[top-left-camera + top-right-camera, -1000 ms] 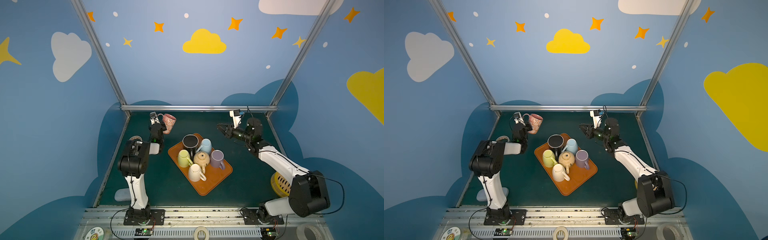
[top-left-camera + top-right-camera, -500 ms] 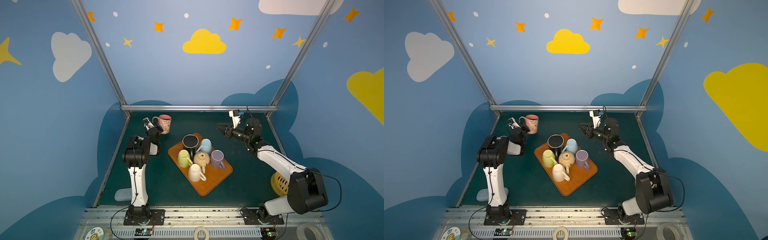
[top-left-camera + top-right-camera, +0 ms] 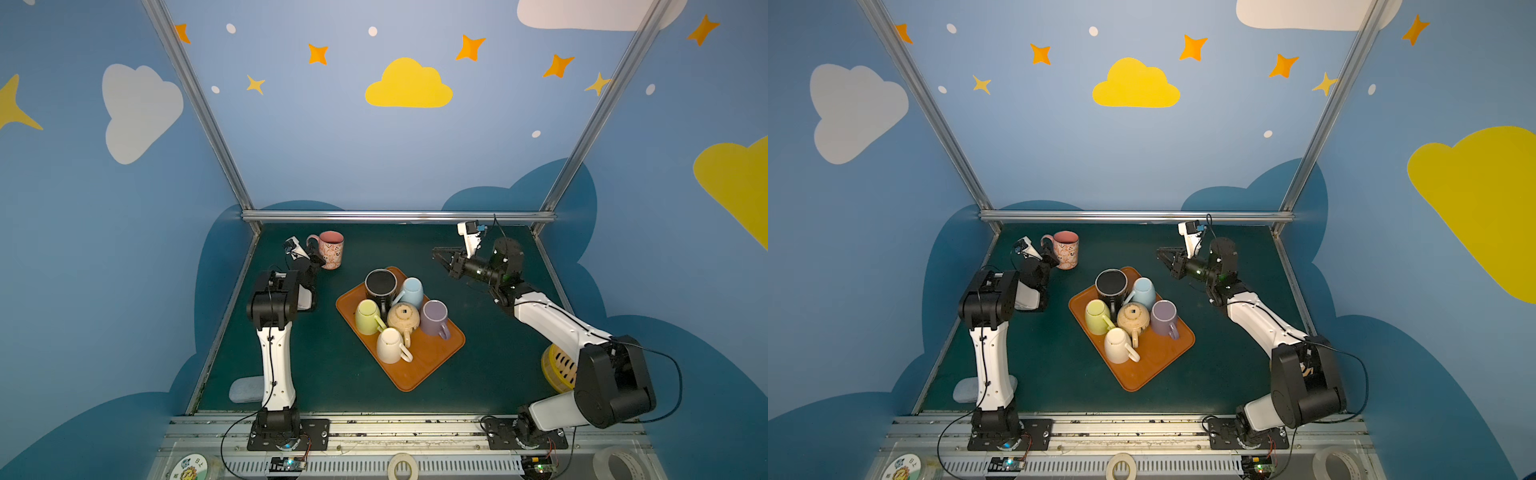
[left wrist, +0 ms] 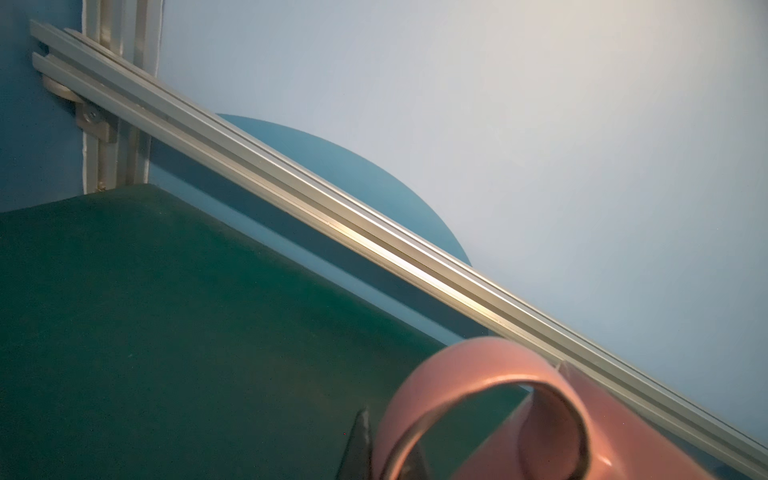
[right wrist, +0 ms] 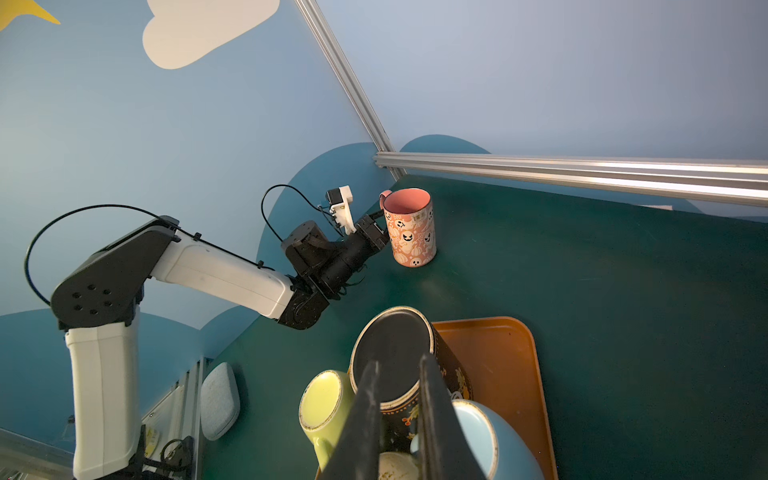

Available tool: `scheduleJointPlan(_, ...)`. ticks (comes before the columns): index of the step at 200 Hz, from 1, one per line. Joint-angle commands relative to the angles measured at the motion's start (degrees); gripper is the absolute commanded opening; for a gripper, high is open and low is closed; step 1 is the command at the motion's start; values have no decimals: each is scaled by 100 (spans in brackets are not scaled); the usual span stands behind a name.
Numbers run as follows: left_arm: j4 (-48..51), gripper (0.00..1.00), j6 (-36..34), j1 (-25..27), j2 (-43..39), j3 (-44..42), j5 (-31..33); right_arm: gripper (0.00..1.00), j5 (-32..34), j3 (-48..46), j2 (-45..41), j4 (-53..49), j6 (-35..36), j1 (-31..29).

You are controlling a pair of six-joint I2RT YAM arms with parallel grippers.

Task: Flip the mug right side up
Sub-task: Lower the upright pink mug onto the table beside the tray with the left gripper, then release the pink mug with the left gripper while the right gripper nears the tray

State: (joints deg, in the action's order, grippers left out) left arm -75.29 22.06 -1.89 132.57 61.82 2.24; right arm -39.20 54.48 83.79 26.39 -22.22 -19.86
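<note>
Tray (image 3: 419,372) holds six mugs (image 3: 434,318); upright pink mug (image 3: 331,251) clenched by handle in left fingers (image 4: 361,440), right fingers (image 5: 368,415) slightly parted, empty.

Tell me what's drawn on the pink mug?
Pink mug: white ghosts and pumpkins, clearest in right wrist view.

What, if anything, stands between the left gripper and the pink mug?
Nothing visible. The left gripper is closed on the handle of the pink mug, which stands mouth-up on the green mat, away from the orange tray.

Overhead stereo pair, two wrist close-ups
</note>
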Motion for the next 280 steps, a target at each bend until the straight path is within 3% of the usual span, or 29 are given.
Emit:
scheduleJointPlan(1,-469,6,24,-39,-57,-131,-308,15,-91,-69,90,274,-63,21)
scheduleJointPlan(24,-472,14,-18,-66,-152,-247,-373,16,-102,-60,130,368,-125,17)
scheduleJointPlan(70,-465,44,52,-127,-366,-569,-280,18,-101,-51,123,393,-151,18)
scheduleJointPlan(115,-464,49,48,-143,-830,-1046,-180,23,-26,-12,57,284,-180,18)
scheduleJointPlan(164,-312,57,-26,-168,-2028,-1808,-221,35,501,298,-292,-1051,80,-72)
scheduleJointPlan(193,1636,58,307,-165,-3507,-1963,-426,40,762,437,-716,-1944,349,-241)
scheduleJointPlan(205,3006,58,112,-144,-4168,-1739,-881,42,849,471,-908,-2389,479,-346)
scheduleJointPlan(220,4601,59,-112,62,-4734,-1342,-674,43,971,501,-1182,-2917,677,-492)
scheduleJointPlan(241,5729,62,-85,288,-5413,-1213,-699,45,1139,429,-1514,-3628,892,-766)
scheduleJointPlan(280,7460,81,14,762,-6550,-1138,-790,44,1658,120,-2055,-4783,1277,-1567)
